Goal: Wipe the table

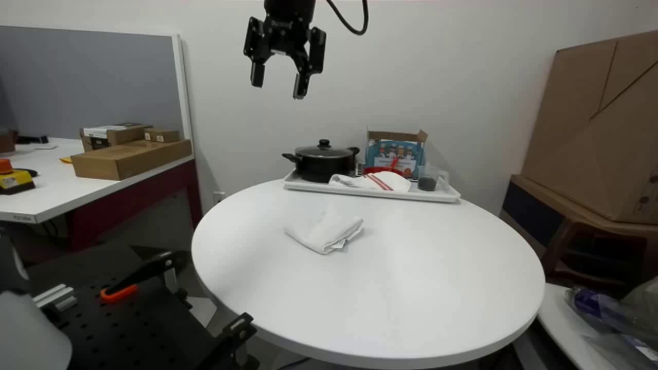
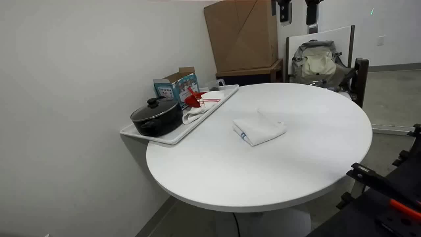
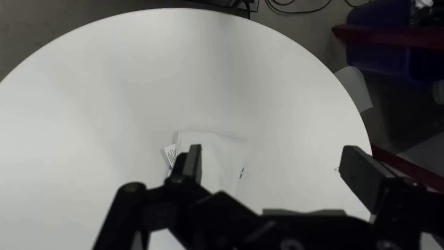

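The round white table (image 1: pixel 421 282) fills the middle of both exterior views (image 2: pixel 250 177) and most of the wrist view (image 3: pixel 138 76). A folded white cloth (image 1: pixel 326 231) lies on it; it shows blue marks at its edge in an exterior view (image 2: pixel 260 131). In the wrist view the cloth (image 3: pixel 218 152) lies below and partly behind the left finger, with a printed tag sticking out. My gripper (image 1: pixel 278 88) is open and empty, high above the table. Only its fingers show at the top in an exterior view (image 2: pixel 298 19). In the wrist view the fingers (image 3: pixel 272 156) are wide apart.
A white tray (image 1: pixel 370 194) at the table's wall side holds a lidded black pot (image 1: pixel 324 162), a red-striped towel (image 1: pixel 385 181), a red item (image 2: pixel 194 99), an open box (image 1: pixel 396 154) and a clear cup (image 1: pixel 427 181). A desk with boxes (image 1: pixel 128 160) and large cardboard (image 1: pixel 591 133) stand around.
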`<state>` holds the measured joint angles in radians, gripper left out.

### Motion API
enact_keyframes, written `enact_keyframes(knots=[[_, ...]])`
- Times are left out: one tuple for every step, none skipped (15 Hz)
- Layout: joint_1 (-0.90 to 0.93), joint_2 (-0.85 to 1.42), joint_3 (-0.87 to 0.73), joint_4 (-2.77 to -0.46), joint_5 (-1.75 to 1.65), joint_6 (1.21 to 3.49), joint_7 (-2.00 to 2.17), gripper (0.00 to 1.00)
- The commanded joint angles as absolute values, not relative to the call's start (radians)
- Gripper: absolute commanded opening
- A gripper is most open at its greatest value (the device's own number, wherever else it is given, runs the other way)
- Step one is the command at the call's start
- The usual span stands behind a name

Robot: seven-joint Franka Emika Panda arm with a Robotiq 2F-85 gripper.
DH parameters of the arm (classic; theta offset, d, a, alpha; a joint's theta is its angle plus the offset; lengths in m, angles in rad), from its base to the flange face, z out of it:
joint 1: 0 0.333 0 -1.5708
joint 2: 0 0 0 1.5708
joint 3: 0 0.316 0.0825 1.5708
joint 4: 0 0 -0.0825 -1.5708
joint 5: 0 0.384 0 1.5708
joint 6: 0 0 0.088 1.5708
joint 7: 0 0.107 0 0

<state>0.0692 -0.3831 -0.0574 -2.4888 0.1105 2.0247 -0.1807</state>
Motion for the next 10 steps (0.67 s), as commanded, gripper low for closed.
enact_keyframes(knots=[[0.059,-0.383,-0.048,-2.487,0.114,2.023,-0.184,1.0],[0.067,-0.362,-0.058,-2.475,0.134,2.033,-0.217,1.0],[0.071,-0.348,-0.059,-2.466,0.137,2.043,-0.23,1.0],[0.074,-0.328,-0.055,-2.456,0.134,2.06,-0.237,1.0],[0.076,-0.309,-0.051,-2.448,0.133,2.079,-0.245,1.0],[0.079,-0.284,-0.043,-2.441,0.123,2.112,-0.248,1.0],[0.079,-0.26,-0.035,-2.436,0.114,2.147,-0.248,1.0],[0.083,-0.231,-0.026,-2.432,0.11,2.19,-0.252,1.0],[0.084,-0.201,-0.015,-2.428,0.099,2.237,-0.249,1.0],[0.085,-0.171,-0.003,-2.424,0.087,2.286,-0.245,1.0]])
